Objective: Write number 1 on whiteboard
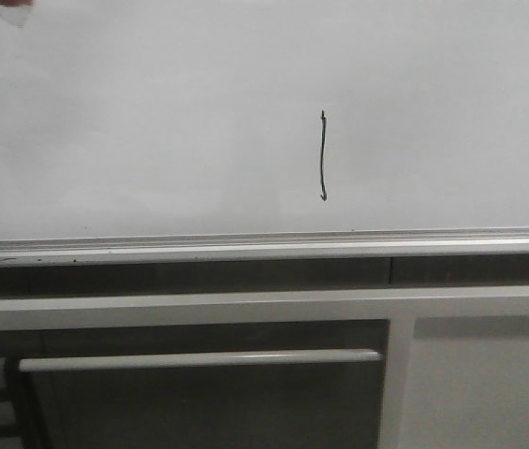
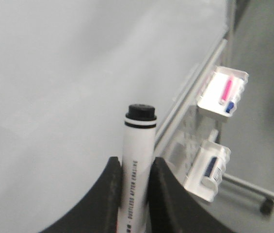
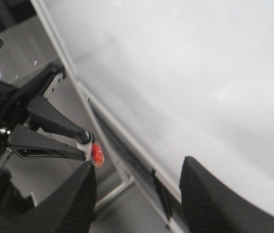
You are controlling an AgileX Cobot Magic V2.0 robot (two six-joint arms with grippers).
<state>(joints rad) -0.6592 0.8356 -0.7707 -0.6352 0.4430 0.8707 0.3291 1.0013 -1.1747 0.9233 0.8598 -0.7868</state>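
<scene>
The number 1 is a thin black wavy vertical stroke with a small hook at its lower end, right of centre on the whiteboard. The board's silver tray rail runs along its lower edge. Neither gripper shows in the front view. In the left wrist view my left gripper is shut on a white marker with a black cap end, held away from the board. In the right wrist view my right gripper is open and empty near the board's lower rail.
Below the rail stand white-framed cabinet panels with a horizontal bar. Clear holders with pink and blue markers and another holder hang beside the board. The left arm's fingers and marker show in the right wrist view.
</scene>
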